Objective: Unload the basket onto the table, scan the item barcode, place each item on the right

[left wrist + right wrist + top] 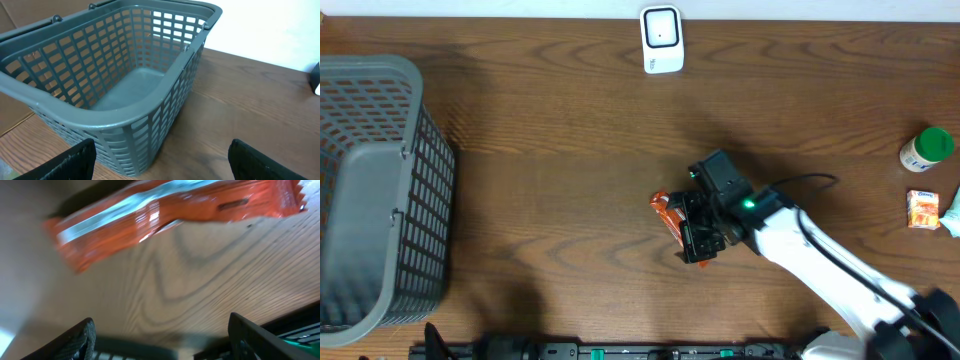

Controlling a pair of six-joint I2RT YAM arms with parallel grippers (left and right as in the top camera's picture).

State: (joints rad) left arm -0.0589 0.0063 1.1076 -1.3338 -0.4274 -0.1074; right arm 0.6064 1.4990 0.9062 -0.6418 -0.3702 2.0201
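Right fingers are spread wide with nothing between them, so no grip on that side. The orange packet sits just ahead of them in the right wrist view, blurry, and as far as I can tell it's lying flat on the desk. Left fingers are wide apart and empty too, pointed at the grey basket over on the left. My read is that the job's barely started. The packet isn't picked up yet, and the white box at the far edge, which I'm guessing is the scanner, is well apart from it. That leaves grabbing it, carrying it over, showing the barcode, and maybe dropping it in the basket after. I can't spot the barcode in any view. Head count: one orange packet under the right arm, one scanner, one basket with nothing in it, one green-capped bottle, one small orange pack near the bottle, plus one pale thing cut off at the right edge that I can't identify.
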